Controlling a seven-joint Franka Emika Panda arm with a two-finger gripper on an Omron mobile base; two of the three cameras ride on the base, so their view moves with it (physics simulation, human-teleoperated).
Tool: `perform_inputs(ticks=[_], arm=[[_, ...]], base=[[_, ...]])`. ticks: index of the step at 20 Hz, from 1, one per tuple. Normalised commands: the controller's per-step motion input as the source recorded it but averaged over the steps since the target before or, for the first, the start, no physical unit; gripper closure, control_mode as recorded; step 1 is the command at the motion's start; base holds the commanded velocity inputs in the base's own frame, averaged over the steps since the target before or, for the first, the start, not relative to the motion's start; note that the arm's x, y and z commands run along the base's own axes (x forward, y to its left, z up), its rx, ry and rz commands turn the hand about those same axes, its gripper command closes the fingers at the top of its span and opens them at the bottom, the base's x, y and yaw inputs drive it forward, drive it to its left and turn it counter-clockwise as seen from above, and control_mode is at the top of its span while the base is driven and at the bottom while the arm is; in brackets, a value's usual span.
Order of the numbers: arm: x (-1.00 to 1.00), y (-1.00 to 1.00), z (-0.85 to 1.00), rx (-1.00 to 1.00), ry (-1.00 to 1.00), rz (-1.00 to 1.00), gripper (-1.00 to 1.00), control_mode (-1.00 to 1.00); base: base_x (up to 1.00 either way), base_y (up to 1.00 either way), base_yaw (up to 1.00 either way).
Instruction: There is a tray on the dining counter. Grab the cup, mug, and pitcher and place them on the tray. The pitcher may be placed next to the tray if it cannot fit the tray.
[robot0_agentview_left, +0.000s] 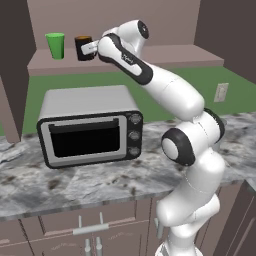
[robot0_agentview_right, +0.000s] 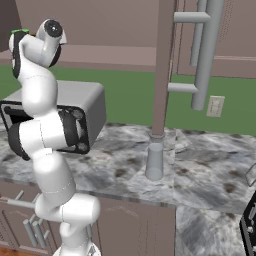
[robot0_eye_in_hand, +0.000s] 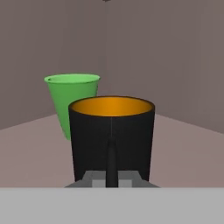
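Dead ahead of the hand camera stands the mug (robot0_eye_in_hand: 111, 140), its handle edge-on between the gripper (robot0_eye_in_hand: 111, 175) tips, which are pinched shut on that handle. It sits upright on the shelf (robot0_agentview_left: 165, 55) above the toaster oven (robot0_agentview_left: 90, 125), the cup (robot0_eye_in_hand: 72, 103) just behind at 11 o'clock. Nothing blocks a pull straight back off the shelf's front edge; the pitcher (robot0_agentview_right: 154, 161) waits below on the counter (robot0_agentview_right: 200, 170).

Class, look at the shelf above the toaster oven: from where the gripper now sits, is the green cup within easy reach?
Probably not directly: the gripper is shut on the mug, which stands between it and the cup on the shelf.
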Motion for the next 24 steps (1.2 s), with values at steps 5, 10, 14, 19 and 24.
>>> perform_inputs(ticks=[5,10,14,19,24], arm=[[-0.01,0.0,0.0,0.0,-0.02,-0.07,1.0,-1.0],[-0.04,0.0,0.0,0.0,-0.02,-0.1,1.0,-1.0],[-0.11,0.0,0.0,0.0,-0.02,-0.09,1.0,-1.0],[-0.1,0.0,0.01,0.0,0.0,-0.08,1.0,-1.0],[-0.14,-0.27,0.11,0.05,0.0,-0.05,1.0,-1.0]], base=[[0.0,0.0,0.0],[0.0,0.0,0.0],[0.0,0.0,0.0],[0.0,0.0,0.0],[0.0,0.0,0.0]])
